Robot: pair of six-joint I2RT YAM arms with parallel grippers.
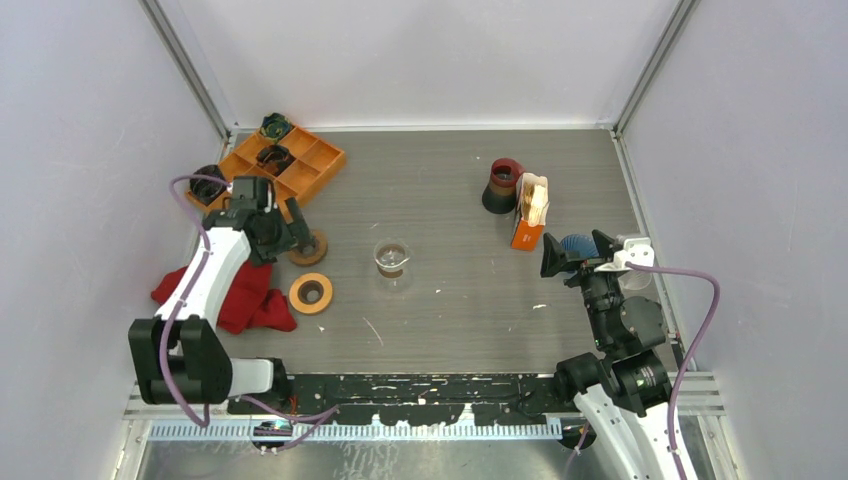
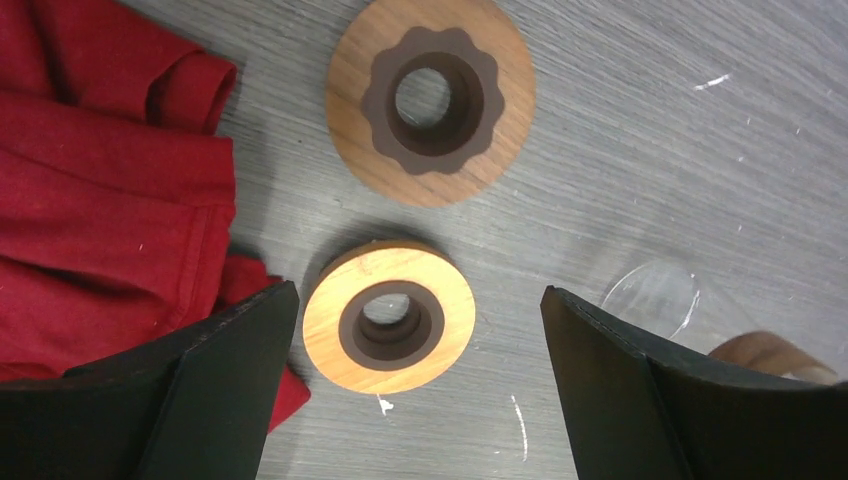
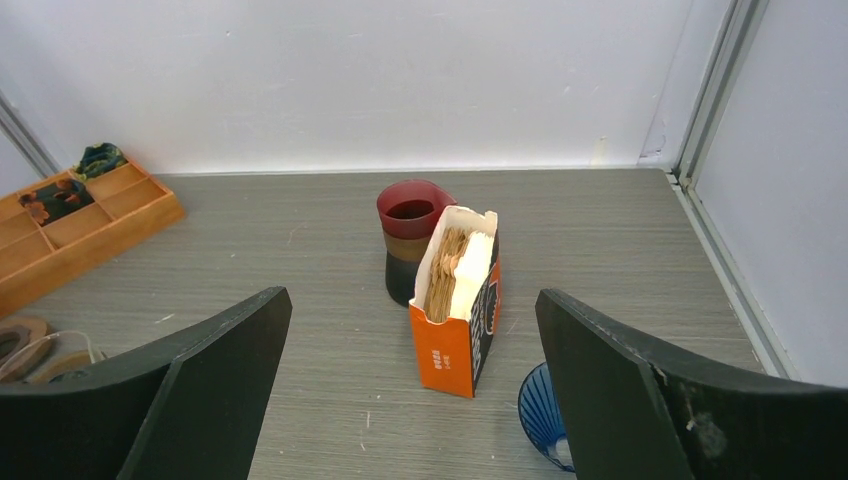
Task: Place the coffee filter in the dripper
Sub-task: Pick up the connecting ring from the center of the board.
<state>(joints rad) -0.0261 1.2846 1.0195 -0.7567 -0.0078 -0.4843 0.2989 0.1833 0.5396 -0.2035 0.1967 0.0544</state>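
On your desk [image 1: 450,320]: two wooden rings, the nearer ring [image 1: 311,293] and the farther ring [image 1: 308,247], toward the left edge; one red cloth [image 1: 235,295] at that edge; one orange tray [image 1: 315,155] in the far left corner, holding three dark items [image 1: 274,126]; one glass beaker [image 1: 391,258] mid-desk; one maroon cup [image 1: 503,185], one orange filter box [image 1: 530,225] and one blue dripper [image 1: 578,245] toward the right edge.

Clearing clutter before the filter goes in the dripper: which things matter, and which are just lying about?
Needed: orange filter box, blue dripper.
Lying about: red cloth, light wooden ring, darker wooden ring, orange tray, glass cup, dark red mug.
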